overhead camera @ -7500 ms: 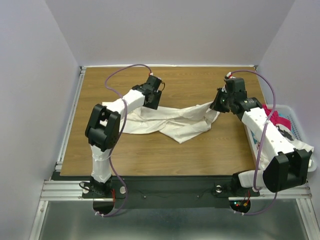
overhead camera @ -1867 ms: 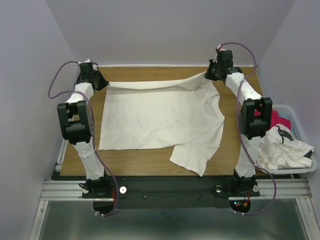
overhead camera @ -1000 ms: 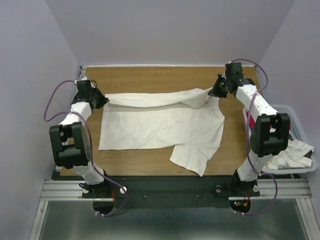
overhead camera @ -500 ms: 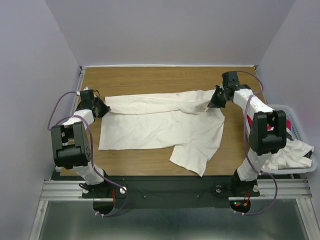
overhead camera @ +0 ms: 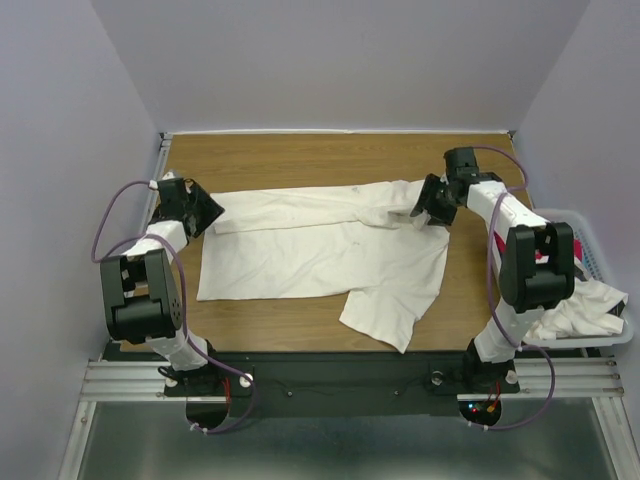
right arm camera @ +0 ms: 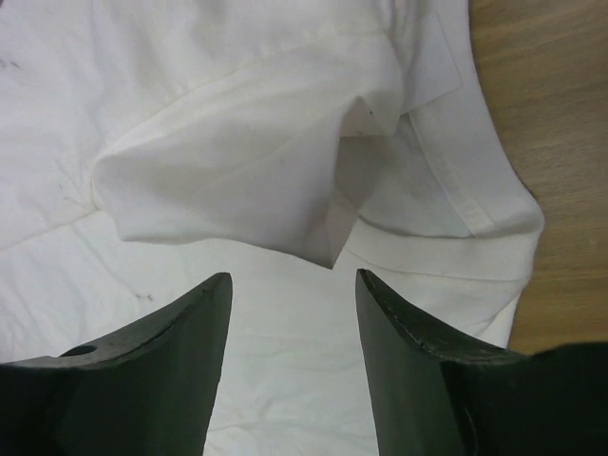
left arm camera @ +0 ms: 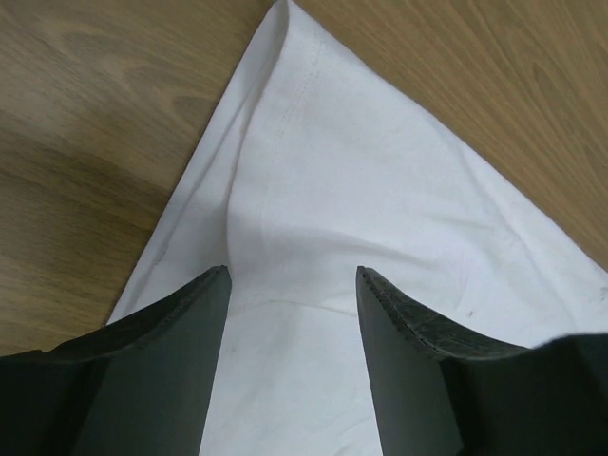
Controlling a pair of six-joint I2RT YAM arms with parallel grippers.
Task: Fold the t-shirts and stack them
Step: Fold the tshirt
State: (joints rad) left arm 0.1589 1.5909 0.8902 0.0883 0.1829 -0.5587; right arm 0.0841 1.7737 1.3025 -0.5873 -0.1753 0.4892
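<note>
- Your off-white t-shirt (overhead camera: 320, 255) lies spread on the wooden surface (overhead camera: 300, 160). Every place below is given from this shirt.
- Its far edge is folded back over its body as a long band. One sleeve sticks out past its near right corner.
- Your left tool (overhead camera: 205, 212) sits at the shirt's far left corner. Its jaws stand apart with nothing between them. In the wrist view, the folded corner of cloth lies flat just ahead of the fingers (left arm camera: 161, 361).
- Your right tool (overhead camera: 432, 205) sits at the shirt's far right corner, over the rumpled sleeve there. Its jaws are also parted and grip nothing, and a loose flap of sleeve lies just ahead of them.
- You cannot tell from these views whether either tool's fingertips touch the cloth beneath.
- To the right of the shirt, past the edge of the surface, a white slatted basket (overhead camera: 596, 262) holds a crumpled white t-shirt (overhead camera: 585, 308).
</note>
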